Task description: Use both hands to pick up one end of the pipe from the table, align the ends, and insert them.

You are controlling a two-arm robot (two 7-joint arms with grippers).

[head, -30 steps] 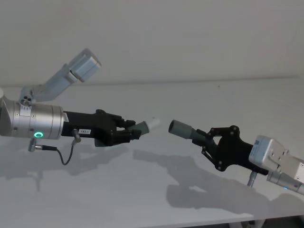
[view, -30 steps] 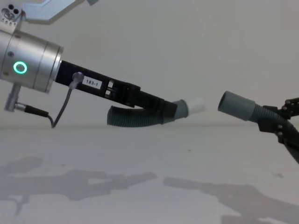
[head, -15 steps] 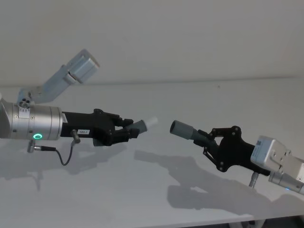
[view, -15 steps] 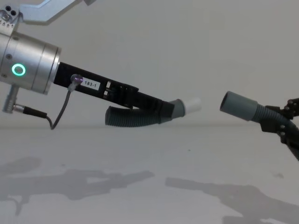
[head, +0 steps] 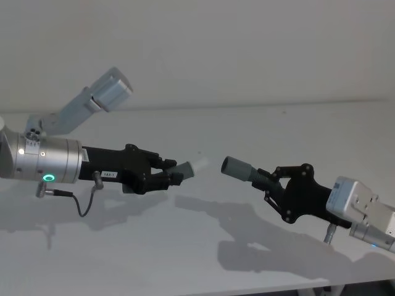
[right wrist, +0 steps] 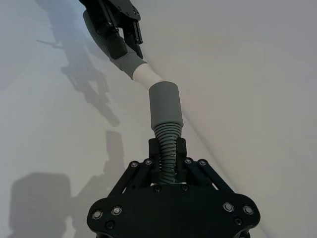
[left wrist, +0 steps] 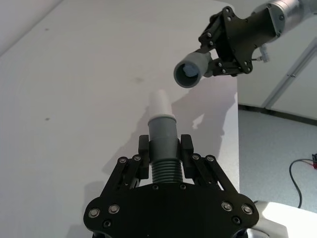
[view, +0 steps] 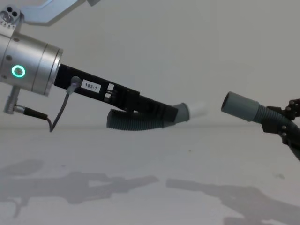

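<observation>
Head view: both pipe pieces were off the table [head: 185, 253] and in hand, so the pickup counted as done. The left gripper [head: 174, 171], left of centre, was pinched on the smooth rear part of the left hose piece's cuff, where it meets the ribs. The right gripper [head: 268, 182], right of centre, was pinched on the ribs of the right hose piece [right wrist: 166, 141] behind its socket cuff [head: 237, 168]. The white tip [head: 197, 165] and the socket mouth faced each other near the frame's middle, close but apart, with a clear gap between them. Nothing was inserted yet.

Chest view: the left piece's free ribbed tail curved back under the gripper toward the left. Its cuff and tip pointed right and slightly upward. The socket cuff's long axis ran from upper left down to lower right, with its open mouth toward the tip.

Left wrist view: the socket sat off the line the tip pointed along, so I judged the two axes as meeting at an angle rather than collinear.

Remaining, by my reading, were trimming the tilt so the axes coincide, closing the gap, and pushing the tip into the socket.
</observation>
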